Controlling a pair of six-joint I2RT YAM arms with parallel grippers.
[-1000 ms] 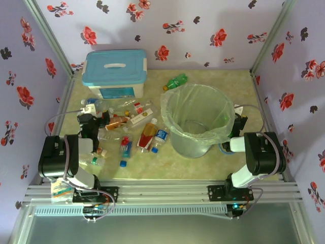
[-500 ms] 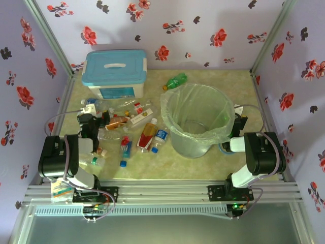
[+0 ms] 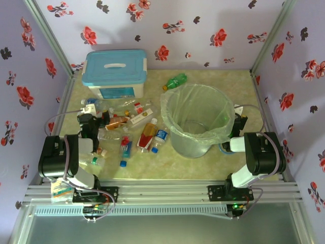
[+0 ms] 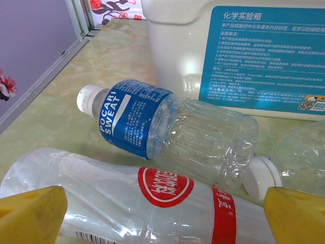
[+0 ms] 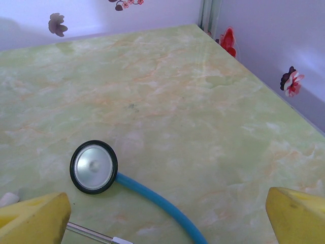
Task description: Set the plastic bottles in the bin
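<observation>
**Top view.** A large round translucent plastic bin (image 3: 189,146), lined with a thin clear bag, stands upright right of centre on the marbled pale-green tabletop (image 3: 152,170). The small plastic bottles (image 3: 133,129) lie scattered on their sides to its left, between it and the left gripper (image 3: 89,121). A single green bottle (image 3: 176,81) lies apart from them, near the bin's far rim and to the right of a white rectangular box with a light-blue lid (image 3: 115,71). The right gripper (image 3: 238,124) sits low, just beside the bin's right wall.

**Left wrist view.** The yellow fingertips (image 4: 30,213) are spread wide on either side of a clear bottle with a red-and-white label (image 4: 127,195); whether they touch it cannot be told. Just behind it lies a clear blue-labelled bottle with a white cap (image 4: 167,127), close against the box.

**Right wrist view.** The yellow fingertips (image 5: 33,218) are likewise spread wide, above bare tabletop. Between them lie a round metal stethoscope disc (image 5: 93,166) and its blue tube (image 5: 157,202).
</observation>
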